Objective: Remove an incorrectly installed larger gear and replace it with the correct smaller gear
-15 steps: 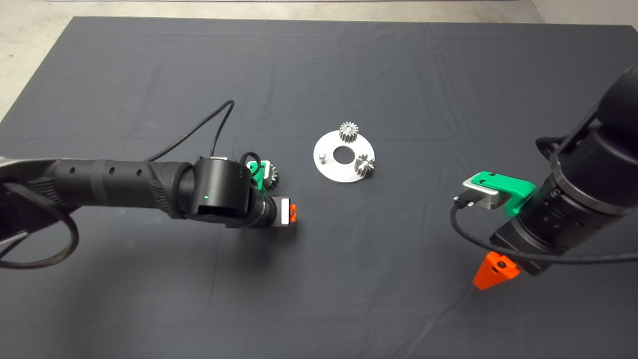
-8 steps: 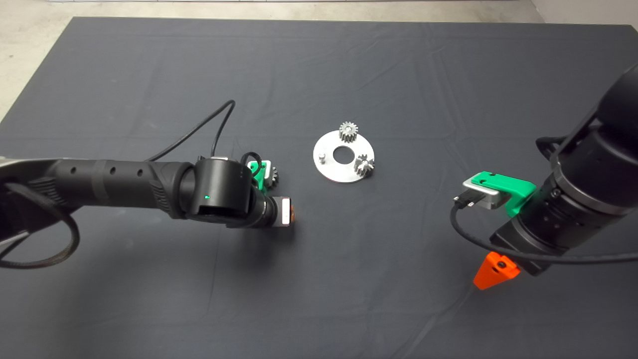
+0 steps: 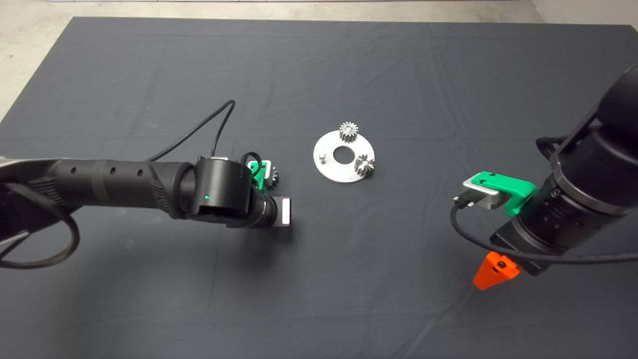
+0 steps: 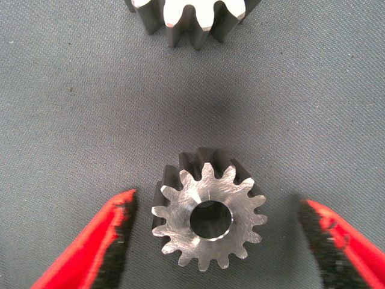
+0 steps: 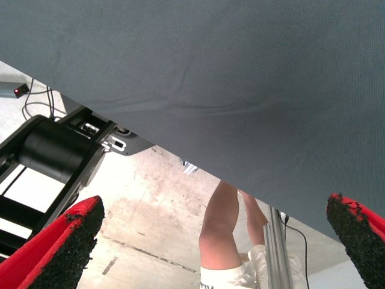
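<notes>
The smaller gear [image 4: 207, 218], bright silver with a pale face and round hole, lies flat on the mat. My left gripper [image 4: 216, 200] stands open over it, one red finger [image 4: 96, 247] on each side and apart from its teeth. In the head view the left gripper [image 3: 284, 210] points down left of the round metal plate [image 3: 331, 172] and hides this gear. The larger gear [image 3: 273, 175] lies on the mat just beyond it, and its teeth [image 4: 192, 21] show in the left wrist view. My right gripper [image 3: 493, 271] hangs open at the right, holding nothing.
The plate carries two gears [image 3: 349, 131] [image 3: 365, 164] and one bare peg [image 3: 322, 158] around a centre hole. A black cable [image 3: 199, 129] loops from the left arm. The right wrist view shows the mat's edge [image 5: 198, 162], floor and a person's leg [image 5: 222, 229].
In the head view the left gripper's red fingertip, seen beside the wrist a second ago, has slipped out of sight under the wrist. The right arm and the gears have not moved.
</notes>
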